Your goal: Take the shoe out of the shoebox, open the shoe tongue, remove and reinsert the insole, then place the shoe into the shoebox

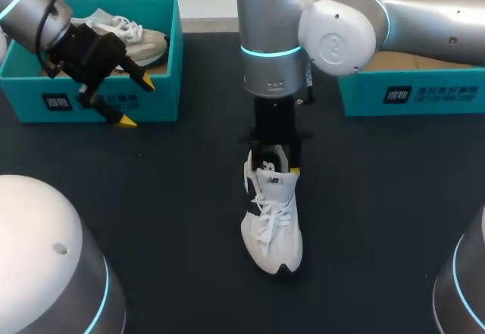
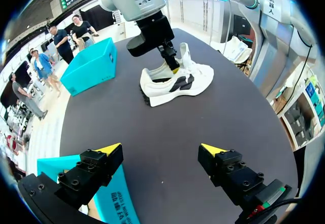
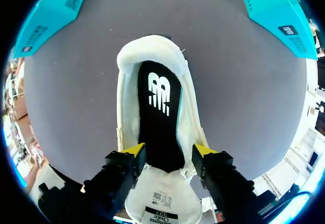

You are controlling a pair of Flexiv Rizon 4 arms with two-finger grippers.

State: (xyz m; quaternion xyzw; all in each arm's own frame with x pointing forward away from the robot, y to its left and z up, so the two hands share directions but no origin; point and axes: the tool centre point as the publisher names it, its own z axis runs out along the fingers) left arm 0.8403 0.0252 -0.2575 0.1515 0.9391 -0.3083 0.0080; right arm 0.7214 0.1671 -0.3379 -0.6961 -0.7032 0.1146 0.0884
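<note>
A white shoe [image 1: 273,224] stands on the dark table, toe toward me; it also shows in the left wrist view [image 2: 177,82]. My right gripper [image 1: 274,161] hangs straight down over its opening. In the right wrist view its fingers [image 3: 133,153] stand apart on either side of the black insole [image 3: 160,117], which lies flat inside the shoe [image 3: 152,56]. The white tongue [image 3: 160,203] is folded back beneath the right gripper [image 3: 167,152]. My left gripper [image 1: 135,102] is open and holds nothing, in front of the left teal shoebox [image 1: 163,84]; its tips show wide apart [image 2: 161,150].
A beige shoe [image 1: 132,37] lies inside the left shoebox. A second teal box [image 1: 413,95] stands at the back right, under my right arm. Bare dark tabletop [image 1: 174,220] surrounds the white shoe.
</note>
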